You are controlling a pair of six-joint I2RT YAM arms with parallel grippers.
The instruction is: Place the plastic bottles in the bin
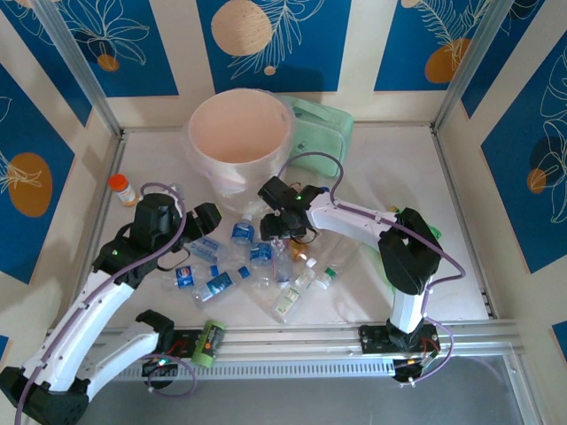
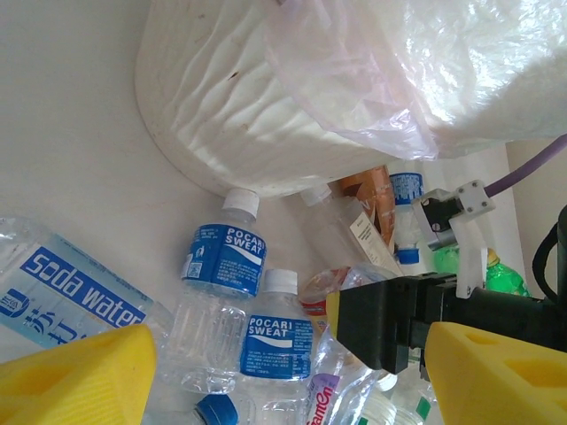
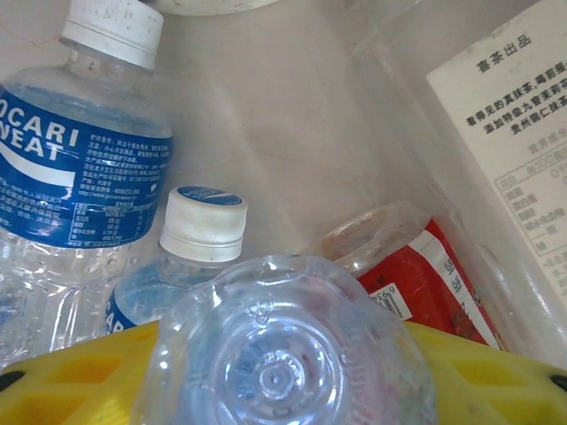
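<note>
Bottles (image 1: 239,261) lie heaped on the table (image 1: 407,168) just in front of the bin (image 1: 197,133), between the two arms. Left tool (image 2: 283,381): fingers spread, above two blue-labelled bottles (image 2: 226,257) marked "POCARI SWEAT" and a third bottle (image 2: 75,288) marked "soda water". Right tool (image 3: 283,390): pinching a clear bottle (image 3: 283,336), base toward the camera. Beside it, a white label (image 3: 505,97) headed "喜茶出品".
</note>
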